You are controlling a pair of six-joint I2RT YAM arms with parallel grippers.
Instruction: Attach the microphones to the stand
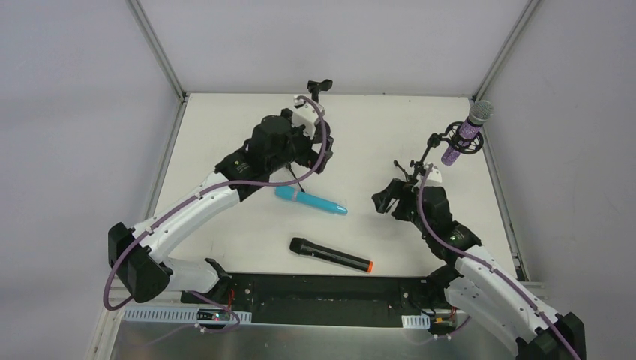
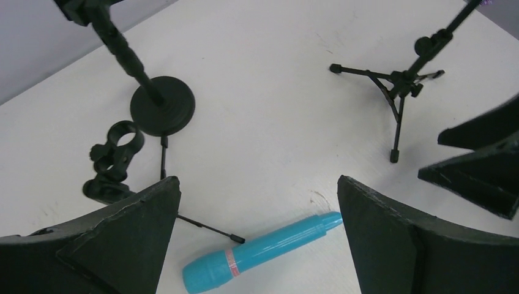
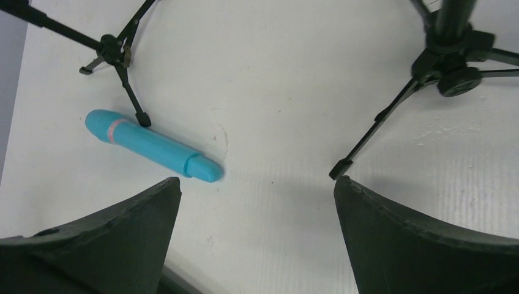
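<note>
White surface, boxed by pale grey walls, carries everything. Over it the left pincer [image 2: 257,184] hangs released, jaws wide and empty, above the turquoise microphone [image 2: 260,252], which lies flat near mid-surface. Just beyond that microphone's narrow end, the right pincer [image 3: 257,180] is also released and holds nothing. Nearer the arm bases lies the black microphone [image 1: 331,255], orange ring toward the right. Farther out, at the right rear, the purple microphone [image 1: 469,129] sits tilted in the clip of a tripod stand [image 1: 427,152]. At the rear left rises a round-base stand [image 2: 162,105].

Far tripod stand [image 2: 401,79] top cut off; round-base stand [image 2: 162,110] top cropped.
</note>
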